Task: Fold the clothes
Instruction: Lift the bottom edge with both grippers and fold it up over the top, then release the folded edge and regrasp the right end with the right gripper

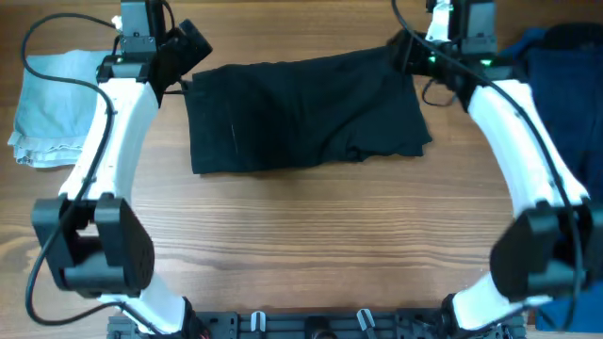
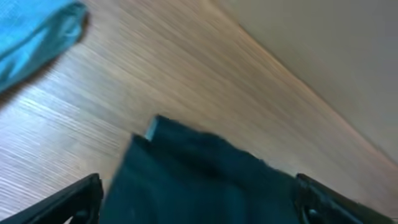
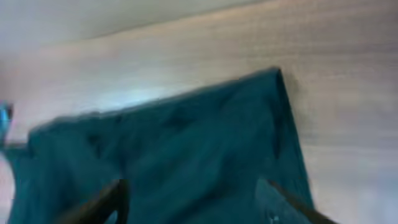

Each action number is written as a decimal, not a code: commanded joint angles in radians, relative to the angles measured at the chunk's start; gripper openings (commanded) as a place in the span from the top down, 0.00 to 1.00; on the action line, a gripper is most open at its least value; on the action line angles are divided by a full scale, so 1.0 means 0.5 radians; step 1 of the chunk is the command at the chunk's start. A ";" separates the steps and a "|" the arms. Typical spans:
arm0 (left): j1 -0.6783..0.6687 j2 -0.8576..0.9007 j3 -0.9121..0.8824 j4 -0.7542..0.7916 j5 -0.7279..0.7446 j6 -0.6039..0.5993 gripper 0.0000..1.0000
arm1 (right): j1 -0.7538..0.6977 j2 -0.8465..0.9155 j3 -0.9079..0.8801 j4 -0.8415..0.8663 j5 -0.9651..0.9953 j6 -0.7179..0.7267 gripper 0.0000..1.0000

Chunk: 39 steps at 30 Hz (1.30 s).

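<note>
The black shorts [image 1: 306,113] lay spread flat on the far middle of the wooden surface [image 1: 311,245], making a rough rectangle with its long side running left to right. Their near edge was uneven towards the right. The cloth showed soft creases but no print or logo that could be made out.

The left pincer [image 1: 188,47] hung at the far left corner of the shorts. In the left wrist view its fingers [image 2: 74,199] stood wide apart, with the dark fabric lying between them. A small pale tab [image 2: 149,127] stuck out at the shorts' corner, too blurred for any writing to be read.

The right pincer [image 1: 405,52] hung at the far right corner. In the right wrist view its two fingers were likewise parted, with the shorts spread beneath and between them. Whether either pincer touched the fabric could not be told.

A pale blue folded cloth [image 1: 52,104] rested at the far left of the surface, well apart from the shorts. A deep blue garment heap [image 1: 565,66] lay at the far right edge.
</note>
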 commanded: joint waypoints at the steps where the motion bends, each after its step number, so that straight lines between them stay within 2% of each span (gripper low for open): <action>1: -0.127 0.059 0.013 -0.128 0.140 0.211 0.15 | -0.007 -0.024 -0.007 -0.357 -0.036 -0.275 0.42; 4: -0.192 0.184 0.013 -0.152 0.137 0.260 0.19 | -0.031 0.080 -0.091 -0.580 0.010 -0.292 0.49; 8: -0.190 0.322 0.013 -0.160 0.066 0.262 0.18 | -0.043 0.278 -0.095 -0.765 0.048 -0.376 0.40; 11: -0.189 0.359 0.013 -0.153 0.032 0.269 0.15 | -0.077 0.391 -0.096 -0.800 0.055 -0.288 0.40; 18: -0.189 0.359 0.012 -0.134 -0.044 0.313 0.13 | -0.101 0.607 -0.096 -0.771 0.062 -0.289 0.41; 19: -0.189 0.359 0.011 -0.130 -0.054 0.314 0.13 | -0.101 0.623 -0.096 -0.771 0.062 -0.289 0.53; 20: -0.189 0.359 0.011 -0.129 -0.059 0.314 0.13 | -0.101 0.629 -0.098 -0.768 0.062 -0.289 0.79; 21: -0.189 0.359 0.011 -0.128 -0.066 0.313 0.13 | -0.101 0.629 -0.102 -0.758 0.066 -0.292 0.83; 22: -0.189 0.359 0.011 -0.127 -0.089 0.313 0.13 | -0.108 0.629 -0.102 -0.735 0.105 -0.293 0.96; 25: -0.189 0.359 0.011 -0.122 -0.134 0.317 0.13 | -0.156 0.627 -0.095 -0.645 0.272 -0.442 0.96; 28: -0.189 0.359 0.011 -0.120 -0.179 0.359 0.13 | -0.294 0.627 -0.063 -0.624 0.420 -0.447 0.96; 31: -0.189 0.359 0.011 -0.120 -0.187 0.359 0.13 | -0.423 0.627 -0.063 -0.525 0.339 -0.448 0.96; 35: -0.190 0.355 0.018 -0.036 -0.184 0.358 0.15 | -0.433 0.594 -0.024 -0.449 0.185 -0.500 0.96; 36: -0.190 0.335 0.045 -0.023 -0.166 0.356 0.18 | -0.433 0.545 0.049 -0.470 0.143 -0.499 0.96; 37: -0.190 0.290 0.085 -0.034 0.017 0.356 0.27 | -0.433 0.463 0.146 -0.500 0.103 -0.498 0.96; 38: -0.190 0.263 0.092 -0.036 0.188 0.355 0.42 | -0.433 0.422 0.192 -0.515 0.094 -0.491 0.94; 39: -0.194 0.247 0.092 -0.053 0.370 0.314 0.59 | -0.433 0.379 0.229 -0.528 0.092 -0.484 0.88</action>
